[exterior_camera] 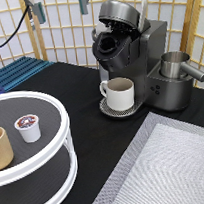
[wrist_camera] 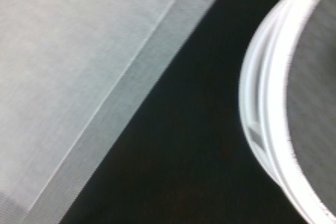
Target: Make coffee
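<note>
The coffee pod [exterior_camera: 28, 127], small and white with a red-and-white foil top, stands upright on the top tier of a white round two-tier tray [exterior_camera: 62, 124] at the exterior view's left. A grey coffee machine [exterior_camera: 134, 62] stands at the top centre with its lid open. A cream-white handled mug [exterior_camera: 119, 93] sits on the machine's drip tray. The gripper's fingers show at the top left of the exterior view. The wrist view shows the tray's white rim [wrist_camera: 259, 115] and the black tablecloth [wrist_camera: 180, 150] from close by.
A tan handleless cup [exterior_camera: 0, 147] stands on the tray beside the pod. A steel milk frother jug [exterior_camera: 176, 65] sits on the machine's right part. A grey mesh mat [exterior_camera: 166, 169] lies at the bottom right and also shows in the wrist view [wrist_camera: 67, 85]. A blue rack [exterior_camera: 17, 71] lies at the upper left.
</note>
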Robot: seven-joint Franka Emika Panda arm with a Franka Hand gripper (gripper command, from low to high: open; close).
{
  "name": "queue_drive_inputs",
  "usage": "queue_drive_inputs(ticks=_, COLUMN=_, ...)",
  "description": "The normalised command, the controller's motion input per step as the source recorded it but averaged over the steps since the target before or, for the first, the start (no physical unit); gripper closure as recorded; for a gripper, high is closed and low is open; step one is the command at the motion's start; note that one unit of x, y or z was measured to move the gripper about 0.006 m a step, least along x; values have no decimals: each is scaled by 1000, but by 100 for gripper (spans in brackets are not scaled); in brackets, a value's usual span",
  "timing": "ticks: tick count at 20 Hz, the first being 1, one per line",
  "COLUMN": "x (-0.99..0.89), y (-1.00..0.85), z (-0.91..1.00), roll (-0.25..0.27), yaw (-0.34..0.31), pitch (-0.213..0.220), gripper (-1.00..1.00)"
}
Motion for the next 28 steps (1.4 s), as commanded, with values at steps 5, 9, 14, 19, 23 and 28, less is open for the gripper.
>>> queue_drive_inputs(ticks=5, x=-385, y=-249, z=-386, roll=-75, yaw=-258, pitch=-21, gripper=-100)
queue_drive_inputs(ticks=9, x=-394, y=-329, z=-427, roll=-79, yaw=-239, pitch=-51, gripper=-100)
queue_drive_inputs(ticks=14, x=-343, y=-344, z=-315, roll=-100, yaw=-225, pitch=-31, gripper=-100)
queue_drive_inputs(ticks=19, x=-153, y=-515, z=-53, roll=-88, yaw=-167, pitch=-16, gripper=-100)
queue_drive_inputs(ticks=23, x=-117, y=-534, z=-162, roll=-125, yaw=-126, pitch=-58, gripper=-100)
queue_drive_inputs(ticks=28, x=-136, y=-259, z=-260, roll=-146, yaw=-82, pitch=-61, gripper=-100)
